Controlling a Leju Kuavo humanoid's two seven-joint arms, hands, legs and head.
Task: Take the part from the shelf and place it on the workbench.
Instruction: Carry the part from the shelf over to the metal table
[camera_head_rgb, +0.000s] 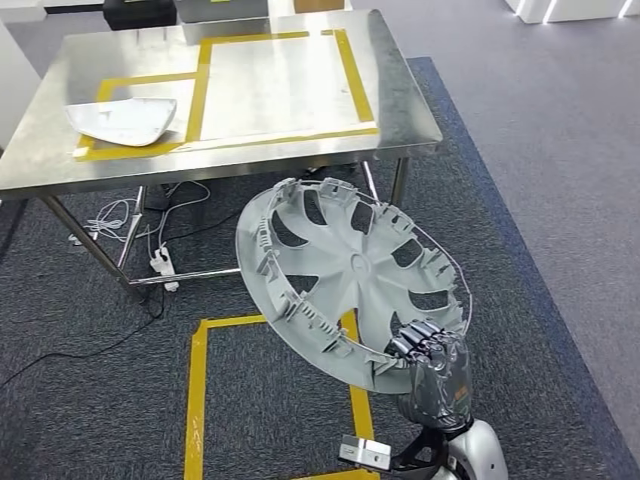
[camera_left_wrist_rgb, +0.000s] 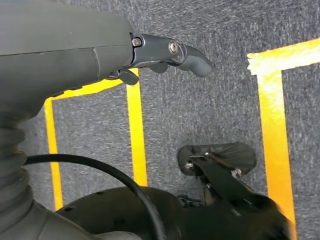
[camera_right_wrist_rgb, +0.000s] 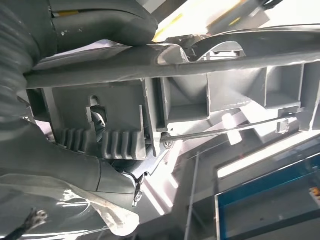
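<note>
One part, a grey wheel cover (camera_head_rgb: 355, 275), occupies the middle of your head view, held in the air in front of the counter (camera_head_rgb: 392, 120) and above the dark carpet (camera_head_rgb: 98, 380). You see its ribbed inner side, with clips around the rim, facing up and toward the camera; the disc is tilted, its far edge raised toward the counter and its near edge lowered toward the robot. Being round, it has no long axis to report. Your right hand (camera_head_rgb: 434, 365) grips the near-right rim of the wheel cover, dark fingers (camera_head_rgb: 411, 340) curled over the edge; in the right wrist view (camera_right_wrist_rgb: 75, 125) the thumb lies along one face of the rim and the ribbed fingers press the other, so the hold is firm. Your left hand (camera_left_wrist_rgb: 113, 50) hangs over the carpet with fingers extended and apart, holding nothing. On the counter, a second pale moulded piece (camera_head_rgb: 124, 120) lies at the left, resting across a yellow tape outline (camera_head_rgb: 198, 90); a larger taped rectangle (camera_head_rgb: 355, 75) sits beside it to the right. Yellow tape (camera_head_rgb: 198, 390) also marks a rectangle on the carpet below the wheel cover. White cables (camera_head_rgb: 124, 225) lie under the counter near its legs.
</note>
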